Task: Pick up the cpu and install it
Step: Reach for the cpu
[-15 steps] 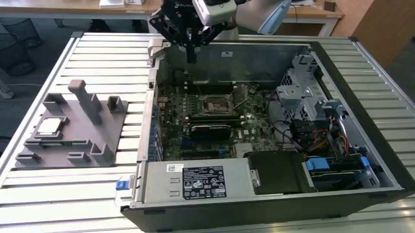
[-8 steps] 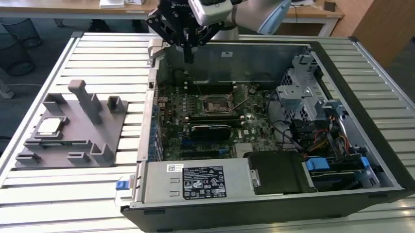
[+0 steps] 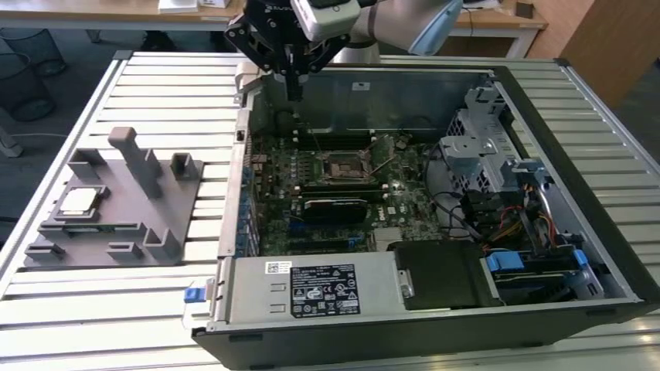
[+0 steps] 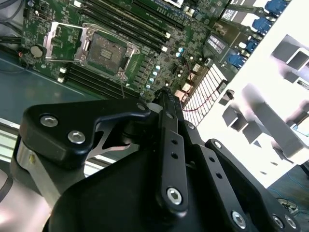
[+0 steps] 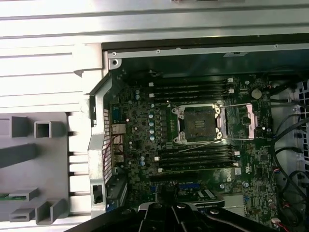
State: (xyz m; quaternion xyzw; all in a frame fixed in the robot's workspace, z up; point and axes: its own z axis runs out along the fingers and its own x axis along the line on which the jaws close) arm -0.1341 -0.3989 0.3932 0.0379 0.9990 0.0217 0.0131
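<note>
One arm works here. Its gripper (image 3: 294, 91) hangs over the computer case (image 3: 433, 336) at its far corner on the exterior view's left, fingers closed together on nothing, as far as we see. The cpu (image 3: 80, 201) lies flat on the grey fixture tray (image 3: 103, 232), well apart from the gripper, further toward the exterior view's left and nearer. The motherboard socket (image 3: 341, 166) stands open and bare.

Silvery cpu (image 3: 79, 201), grey tray (image 3: 116, 226), green motherboard (image 3: 274, 167).
</note>
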